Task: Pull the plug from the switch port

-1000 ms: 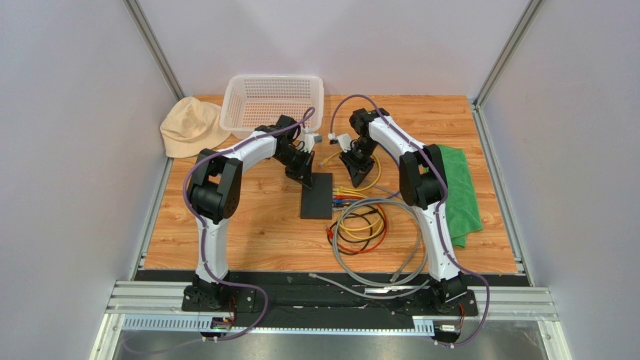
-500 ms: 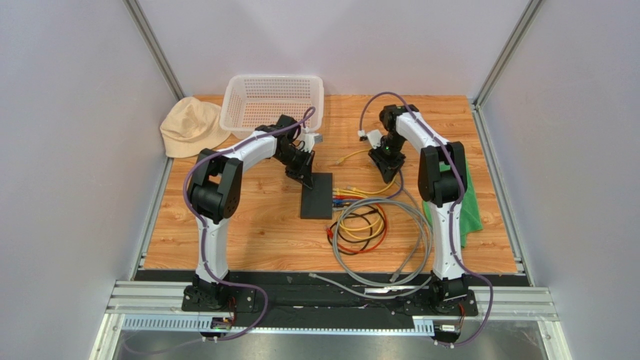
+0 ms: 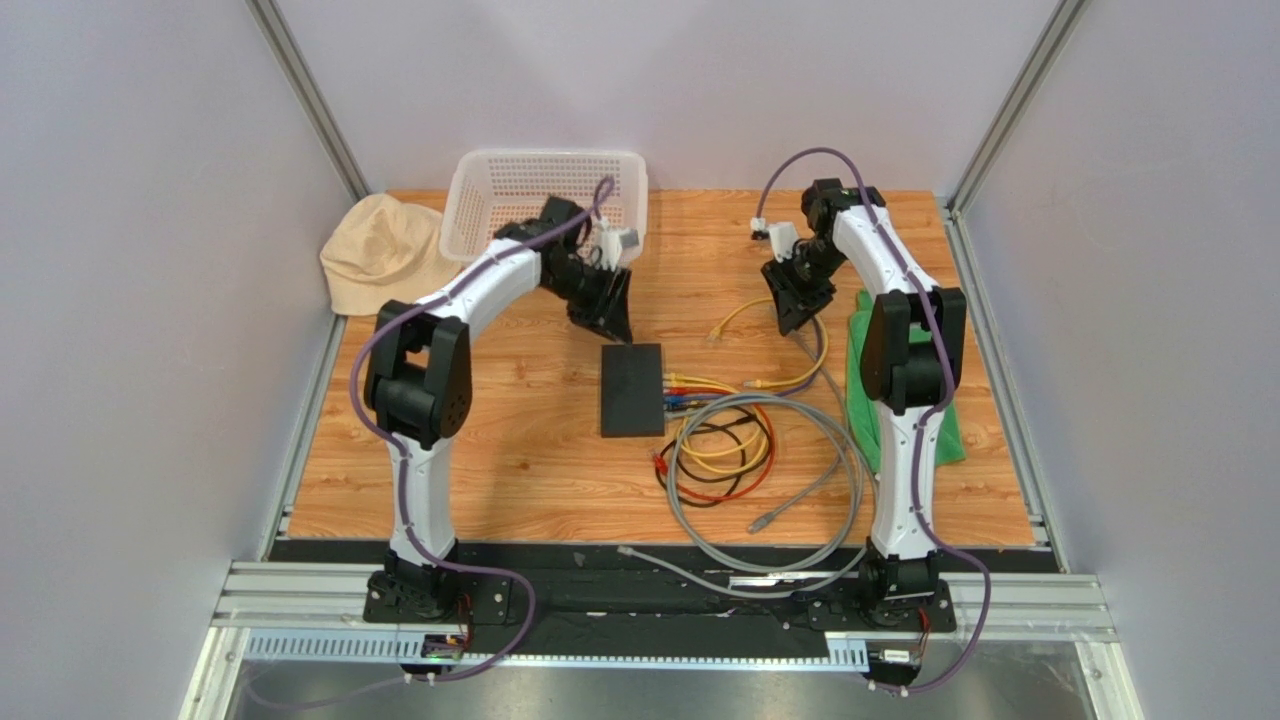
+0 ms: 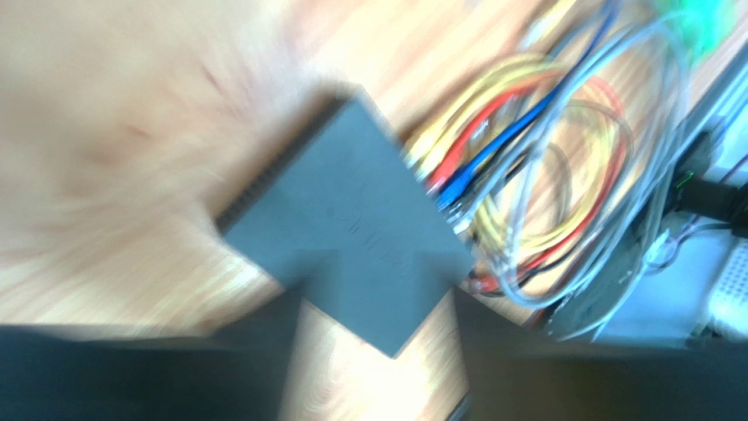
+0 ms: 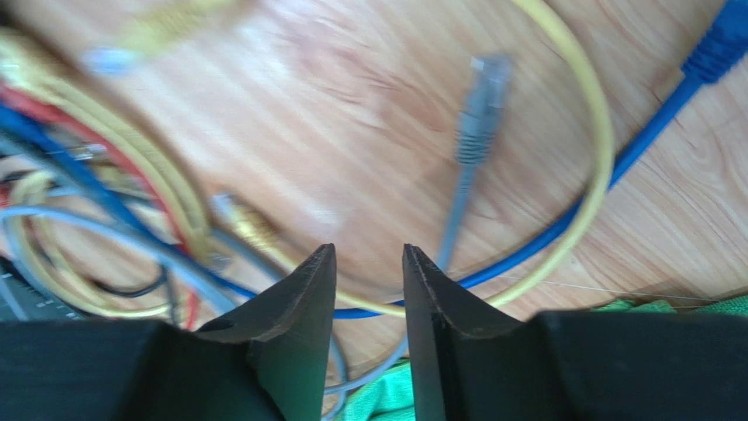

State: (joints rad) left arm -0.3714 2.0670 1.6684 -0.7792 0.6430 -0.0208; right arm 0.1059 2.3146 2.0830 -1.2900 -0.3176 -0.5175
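The switch (image 3: pixel 631 387) is a flat black box lying on the wooden table; the blurred left wrist view shows it too, as the switch (image 4: pixel 342 228). Red, blue and yellow plugs (image 3: pixel 678 393) sit along its right edge. A yellow cable's plug (image 3: pixel 720 329) lies loose on the wood, apart from the switch. My left gripper (image 3: pixel 609 305) hovers just behind the switch, and its wrist view shows the left gripper (image 4: pixel 375 300) open wide and empty. My right gripper (image 3: pixel 790 305) is further right, above the yellow cable. In its own view the right gripper (image 5: pixel 369 252) is open with nothing between the fingers.
A white basket (image 3: pixel 549 195) and a beige hat (image 3: pixel 383 255) sit at the back left. A green cloth (image 3: pixel 906 393) lies on the right. Coiled grey and coloured cables (image 3: pixel 751 465) spread to the right and front right of the switch. A loose grey plug (image 5: pixel 481 105) and a blue cable (image 5: pixel 667 105) lie below the right gripper.
My left gripper opened and drew back off the switch toward the basket. My right gripper swung right and back while opening, and the yellow plug slid right, away from the switch.
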